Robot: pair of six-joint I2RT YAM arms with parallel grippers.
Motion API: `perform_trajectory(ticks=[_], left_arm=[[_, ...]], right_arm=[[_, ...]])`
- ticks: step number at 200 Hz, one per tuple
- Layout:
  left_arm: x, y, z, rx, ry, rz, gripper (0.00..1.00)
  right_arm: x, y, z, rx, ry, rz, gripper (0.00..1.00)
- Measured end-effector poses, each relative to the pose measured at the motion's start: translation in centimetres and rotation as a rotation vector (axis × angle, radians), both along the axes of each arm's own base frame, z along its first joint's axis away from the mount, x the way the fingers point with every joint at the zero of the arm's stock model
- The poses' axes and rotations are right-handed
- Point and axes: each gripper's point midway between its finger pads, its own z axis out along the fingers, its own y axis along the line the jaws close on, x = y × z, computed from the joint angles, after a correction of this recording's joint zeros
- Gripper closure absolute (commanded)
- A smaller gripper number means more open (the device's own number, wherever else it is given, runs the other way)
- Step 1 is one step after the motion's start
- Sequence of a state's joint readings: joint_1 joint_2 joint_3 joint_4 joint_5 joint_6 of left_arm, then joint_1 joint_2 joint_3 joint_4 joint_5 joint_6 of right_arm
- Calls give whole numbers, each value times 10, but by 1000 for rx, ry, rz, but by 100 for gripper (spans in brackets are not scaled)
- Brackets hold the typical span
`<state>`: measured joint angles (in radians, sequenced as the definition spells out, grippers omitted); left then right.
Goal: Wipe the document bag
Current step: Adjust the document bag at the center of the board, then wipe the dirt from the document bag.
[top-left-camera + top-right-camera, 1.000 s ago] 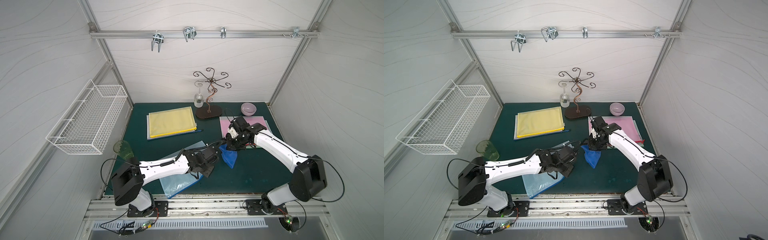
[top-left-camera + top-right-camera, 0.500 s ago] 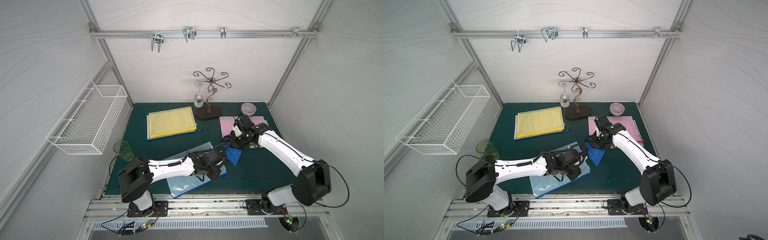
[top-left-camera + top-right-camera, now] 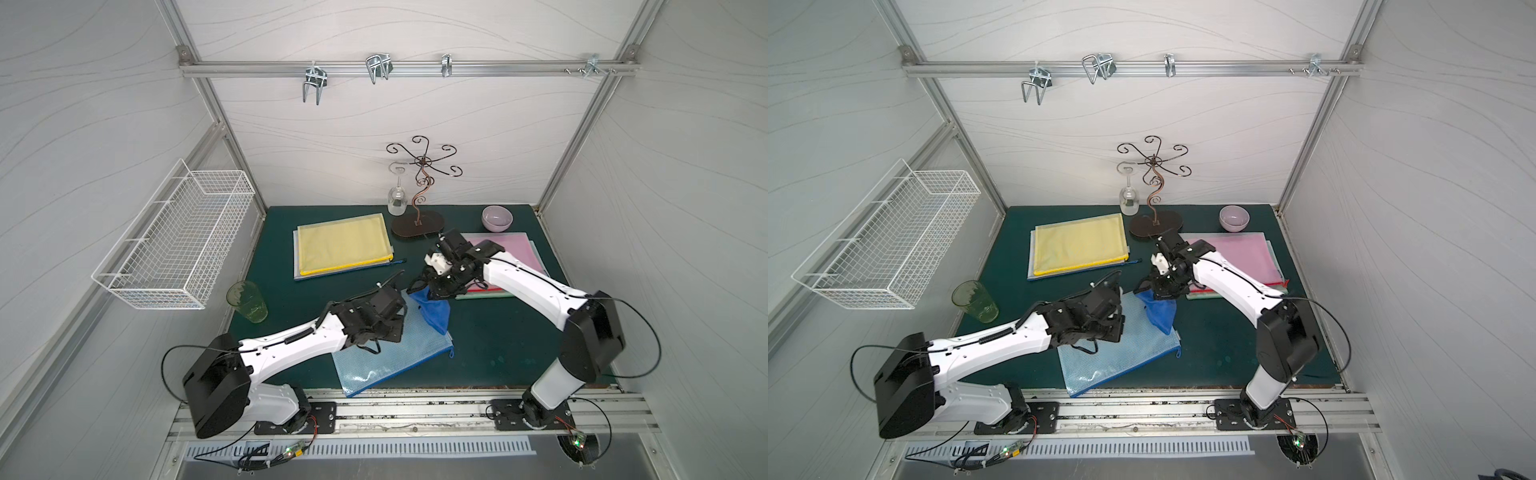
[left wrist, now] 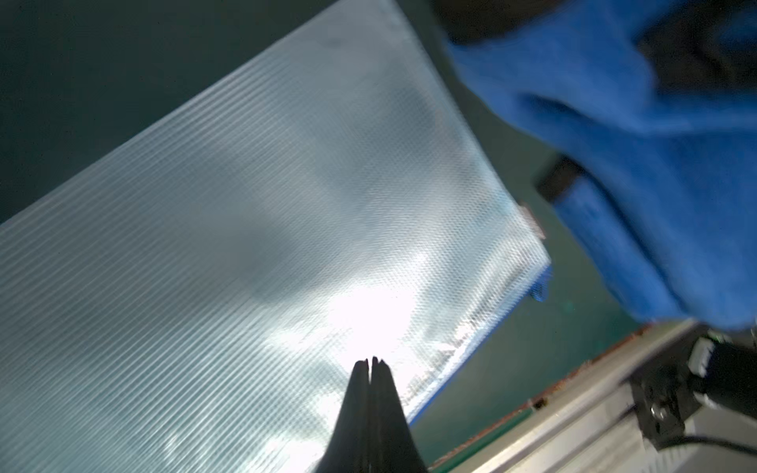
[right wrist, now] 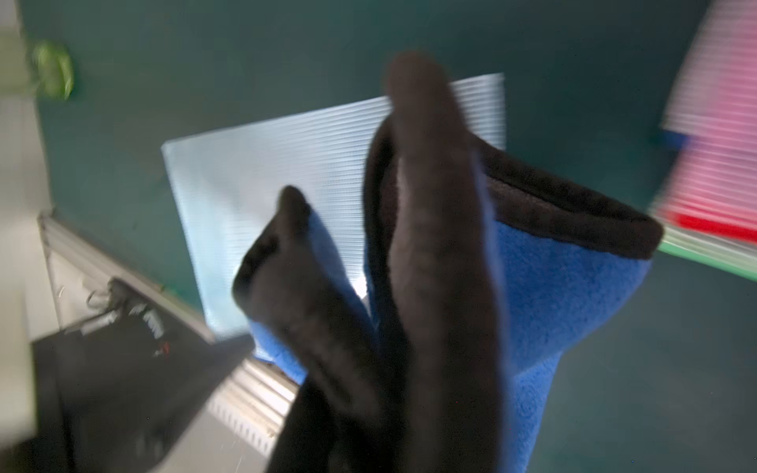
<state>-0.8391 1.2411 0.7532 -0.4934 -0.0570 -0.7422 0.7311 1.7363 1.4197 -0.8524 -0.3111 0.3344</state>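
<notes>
The blue document bag lay flat and skewed on the green desk, near the front edge between my two arms. One corner reached the front rim, and the blue zip ran along the side nearest that rim. My left tool was pressed together with nothing between its tips, and they pointed down over the bright, glaring patch of the bag's mesh face. I could not tell whether they touched it.

My right tool hung above the far corner of the bag and pinched the blue cloth at its top. The cloth drooped in a loose fold, with its lower point over the right edge of the bag. Whether it rested on the plastic I could not make out. In the right wrist view the cloth showed blue with a dark edge, and the bag lay blurred behind it.

Farther back on the desk, a yellow document bag lay on the left. A pink one sat on top of a small stack on the right, partly under my right arm, with a pale bowl just behind it. A green cup stood at the left edge of the desk, well apart from the bag.
</notes>
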Motion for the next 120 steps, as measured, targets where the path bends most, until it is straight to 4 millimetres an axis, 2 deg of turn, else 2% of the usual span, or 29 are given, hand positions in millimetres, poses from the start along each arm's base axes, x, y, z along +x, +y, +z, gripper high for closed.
perform_trajectory(ticks=[24, 44, 85, 101, 120], left_arm=[[-15, 61, -26, -37, 84, 257, 100], [-32, 91, -46, -70, 134, 403, 100], [-54, 111, -74, -114, 232, 564, 100], [-53, 112, -74, -143, 239, 599, 100], [-50, 112, -75, -167, 244, 629, 100]], right_arm=[[-18, 60, -12, 89, 75, 152, 100], [-37, 103, -18, 164, 136, 249, 100], [-71, 174, -34, 283, 250, 397, 100], [-86, 192, -48, 309, 315, 431, 100], [-101, 202, -68, 314, 387, 444, 100]])
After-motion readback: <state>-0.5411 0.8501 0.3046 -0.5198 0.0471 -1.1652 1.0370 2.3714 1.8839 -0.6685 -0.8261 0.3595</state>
